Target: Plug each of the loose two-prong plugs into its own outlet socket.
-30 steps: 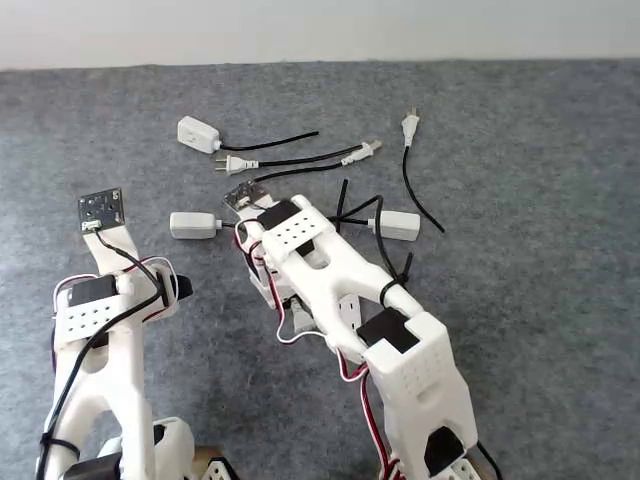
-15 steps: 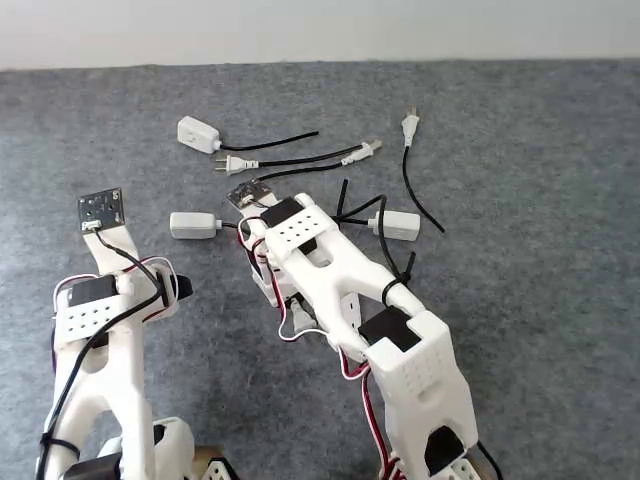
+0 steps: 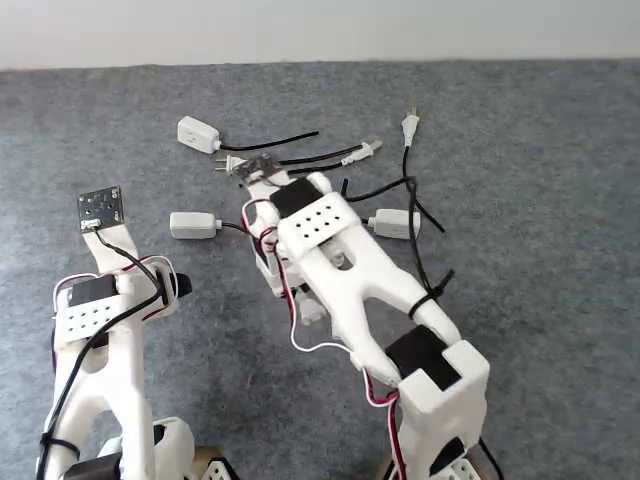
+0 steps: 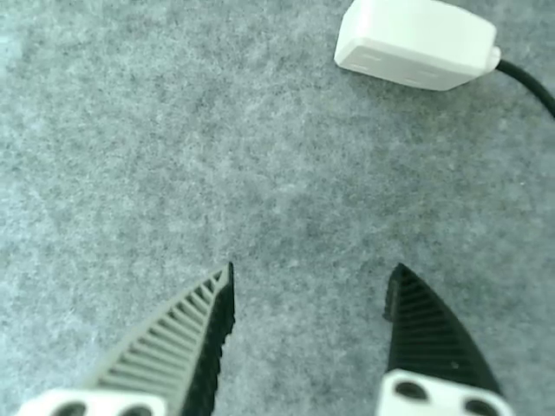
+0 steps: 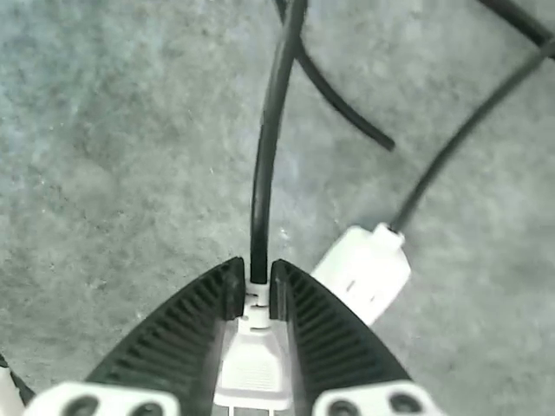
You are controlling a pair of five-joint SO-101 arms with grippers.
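Note:
My right gripper (image 5: pixel 254 269) is shut on a white two-prong plug (image 5: pixel 251 347), whose black cord (image 5: pixel 270 130) runs straight out from between the fingertips. A white outlet socket (image 5: pixel 360 269) lies on the carpet just beside them. My left gripper (image 4: pixel 312 273) is open over bare carpet, with another white socket (image 4: pixel 416 43) a short way ahead of it. From above, three sockets (image 3: pixel 197 133) (image 3: pixel 193 225) (image 3: pixel 396 223) and three loose plugs (image 3: pixel 228 163) (image 3: pixel 368 150) (image 3: pixel 409 124) lie around the right arm (image 3: pixel 320 225). The left arm (image 3: pixel 100 300) stands at the left.
Black cords (image 3: pixel 285 142) cross the grey carpet (image 3: pixel 540 200) between the sockets and plugs, and one cord (image 3: pixel 385 188) arches up beside the right arm. A pale wall edge (image 3: pixel 320 30) bounds the far side. Open carpet lies to the right.
The right arm has risen a little, its wrist still by the far plugs, and a black cord has lifted beside it. The left arm has not moved.

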